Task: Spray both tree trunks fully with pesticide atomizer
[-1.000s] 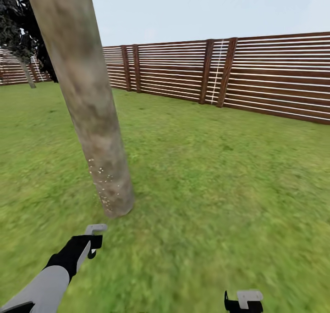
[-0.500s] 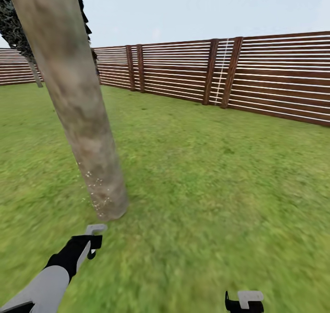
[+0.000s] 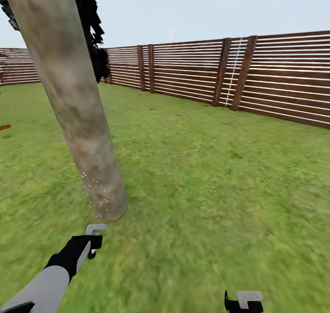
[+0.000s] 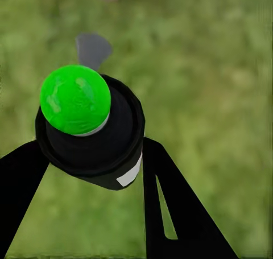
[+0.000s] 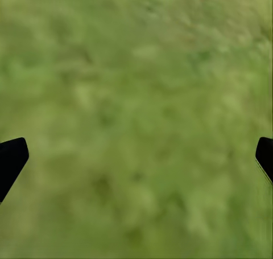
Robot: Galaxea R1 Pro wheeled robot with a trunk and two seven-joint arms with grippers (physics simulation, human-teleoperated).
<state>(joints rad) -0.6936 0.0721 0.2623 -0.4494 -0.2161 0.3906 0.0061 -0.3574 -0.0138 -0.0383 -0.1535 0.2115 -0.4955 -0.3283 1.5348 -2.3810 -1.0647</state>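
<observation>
Lawn point(image 3: 220, 189), one tree trunk point(image 3: 78, 106); left fingers point(image 4: 170, 213) round one atomizer point(image 4: 94, 134), right fingers point(image 5: 11, 159) apart

A brown horizontal-slat wooden fence point(image 3: 275, 79) runs along the far edge, with paired darker upright posts point(image 3: 220, 78). Dark, ragged black foliage point(image 3: 94, 33) hangs near the fence's left stretch. A small reddish-brown object point(image 3: 4, 127) lies far left; identity undetermined. Pale blue sky point(image 3: 206, 8) above.

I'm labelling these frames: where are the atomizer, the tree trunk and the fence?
pesticide atomizer point(image 4: 91, 139): left wrist view, on its black body below the green top.
tree trunk point(image 3: 78, 111): head view, mid-height on the mottled bark.
fence point(image 3: 192, 74): head view, on the horizontal slats.
</observation>
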